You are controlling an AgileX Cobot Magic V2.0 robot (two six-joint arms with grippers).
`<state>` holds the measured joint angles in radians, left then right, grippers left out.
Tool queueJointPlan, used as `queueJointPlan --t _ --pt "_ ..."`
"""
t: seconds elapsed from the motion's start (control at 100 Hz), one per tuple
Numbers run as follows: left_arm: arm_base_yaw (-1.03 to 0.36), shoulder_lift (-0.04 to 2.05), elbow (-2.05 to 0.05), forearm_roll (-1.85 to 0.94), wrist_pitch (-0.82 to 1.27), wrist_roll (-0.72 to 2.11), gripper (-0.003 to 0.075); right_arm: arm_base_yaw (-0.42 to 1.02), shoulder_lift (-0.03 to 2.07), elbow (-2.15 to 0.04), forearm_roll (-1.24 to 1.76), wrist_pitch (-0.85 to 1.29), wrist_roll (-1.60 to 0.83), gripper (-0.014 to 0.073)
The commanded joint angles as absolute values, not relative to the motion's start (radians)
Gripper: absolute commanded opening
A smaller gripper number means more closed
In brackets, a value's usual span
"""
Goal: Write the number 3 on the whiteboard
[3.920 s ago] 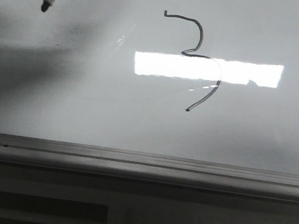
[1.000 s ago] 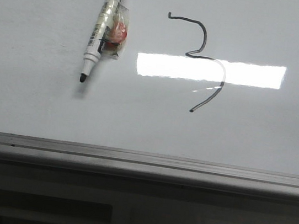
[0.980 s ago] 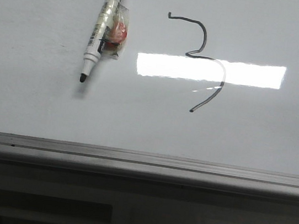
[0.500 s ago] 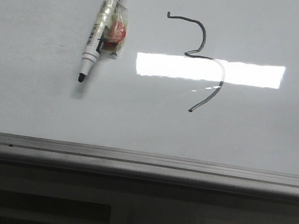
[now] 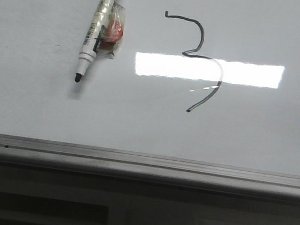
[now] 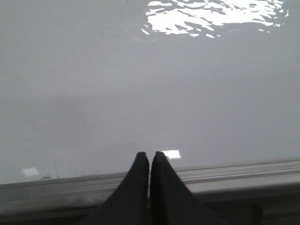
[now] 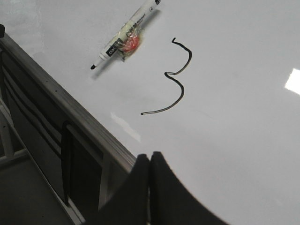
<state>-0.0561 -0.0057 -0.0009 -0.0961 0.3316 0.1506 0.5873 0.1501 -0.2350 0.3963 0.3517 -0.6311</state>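
The number 3 (image 5: 199,63) is drawn on the whiteboard (image 5: 28,101), so the task looks done. The uncapped marker (image 5: 97,29) lies released beside it. Both left gripper (image 6: 149,157) and right gripper (image 7: 149,157) fingers are closed, empty.

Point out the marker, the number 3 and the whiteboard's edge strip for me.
marker (image 5: 98,24), front view, middle of its barrel
number 3 (image 5: 200,38), front view, upper curve of the stroke
whiteboard (image 5: 143,162), front view, grey edge strip
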Motion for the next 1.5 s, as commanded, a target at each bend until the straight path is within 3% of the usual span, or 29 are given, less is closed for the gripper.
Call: queueJointPlan --t 0.0,0.65,0.79,0.94,1.02,1.21,1.49 --pt "-0.053 -0.026 0.01 -0.098 0.276 0.14 -0.0021 0.583 0.158 -0.262 0.401 0.277 -0.63 -0.0061" --pt "-0.053 -0.026 0.01 -0.098 0.276 0.14 -0.0021 0.583 0.158 -0.242 0.401 0.273 -0.63 -0.0061" --pt "-0.053 -0.026 0.01 -0.098 0.276 0.14 -0.0021 0.57 0.16 -0.185 0.374 0.161 -0.567 -0.0061" --pt "-0.053 -0.026 0.01 -0.098 0.276 0.14 -0.002 0.462 0.16 -0.102 -0.121 0.079 -0.053 -0.0061" --pt "-0.053 -0.026 0.01 -0.098 0.276 0.14 -0.0021 0.377 0.16 -0.066 -0.204 0.085 0.115 -0.0061" --pt "-0.053 -0.026 0.01 -0.098 0.276 0.14 -0.0021 0.192 0.125 0.039 -0.204 0.042 0.118 -0.0061" --pt "-0.053 -0.026 0.01 -0.098 0.276 0.14 -0.0021 0.107 -0.026 0.037 -0.204 0.319 0.118 -0.0061"
